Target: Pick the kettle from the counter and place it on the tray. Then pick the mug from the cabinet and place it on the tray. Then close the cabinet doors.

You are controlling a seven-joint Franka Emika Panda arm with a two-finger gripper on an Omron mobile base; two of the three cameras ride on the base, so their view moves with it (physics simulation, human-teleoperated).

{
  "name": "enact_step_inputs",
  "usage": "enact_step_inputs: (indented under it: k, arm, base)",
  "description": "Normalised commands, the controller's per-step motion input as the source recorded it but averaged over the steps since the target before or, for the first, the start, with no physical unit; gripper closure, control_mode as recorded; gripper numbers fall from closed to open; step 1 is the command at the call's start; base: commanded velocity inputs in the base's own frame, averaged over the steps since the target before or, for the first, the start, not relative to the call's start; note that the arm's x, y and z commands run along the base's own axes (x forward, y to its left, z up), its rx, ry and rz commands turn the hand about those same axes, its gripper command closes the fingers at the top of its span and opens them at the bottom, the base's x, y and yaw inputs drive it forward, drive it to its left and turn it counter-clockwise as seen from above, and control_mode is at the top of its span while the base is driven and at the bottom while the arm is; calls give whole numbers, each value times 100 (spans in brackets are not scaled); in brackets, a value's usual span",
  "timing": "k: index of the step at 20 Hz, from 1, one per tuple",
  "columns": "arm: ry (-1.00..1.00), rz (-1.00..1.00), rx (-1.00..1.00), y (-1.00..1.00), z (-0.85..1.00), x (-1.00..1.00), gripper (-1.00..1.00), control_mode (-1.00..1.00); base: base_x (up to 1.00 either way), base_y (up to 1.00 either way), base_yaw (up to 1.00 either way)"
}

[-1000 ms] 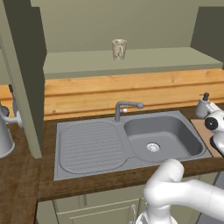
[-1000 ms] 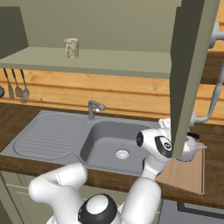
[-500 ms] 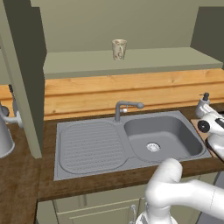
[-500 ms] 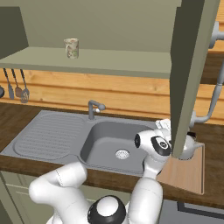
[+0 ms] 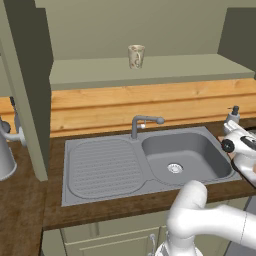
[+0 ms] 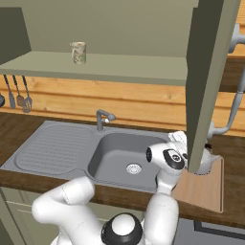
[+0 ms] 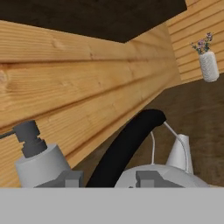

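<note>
In the hand view my gripper (image 7: 109,180) is open around the kettle's black handle (image 7: 127,140), which runs up between the two fingertips. Below them show the silvery kettle body (image 7: 170,175) and its spout. From the right base view the kettle (image 6: 208,160) is at the far edge of the pale wooden tray (image 6: 198,190), half hidden behind the open right cabinet door (image 6: 210,81); I cannot tell whether it rests there. The cream mug (image 5: 136,56) (image 6: 78,52) stands upright on the cabinet shelf (image 5: 175,70). The left cabinet door (image 5: 25,90) also stands open.
A grey pump bottle (image 7: 39,162) (image 5: 232,116) stands close beside the kettle against the wooden wall. The grey sink (image 5: 185,155) with its faucet (image 5: 142,122) is set into the dark counter (image 5: 20,200). A tall grey vessel (image 5: 5,155) is at far left, and a small flower vase (image 7: 208,63) at the back.
My wrist has shifted slightly toward the sink. The gripper is open around the kettle's handle, and the mug has not moved.
</note>
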Motion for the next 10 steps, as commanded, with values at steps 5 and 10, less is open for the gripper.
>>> enact_step_inputs:
  k: [5,10]
  arm:
    - [3,0,0,-1,-22,4,100,-100]
    - [1,0,0,-7,-24,0,100,-100]
  base:
    - [0,0,0]
    - [0,0,0]
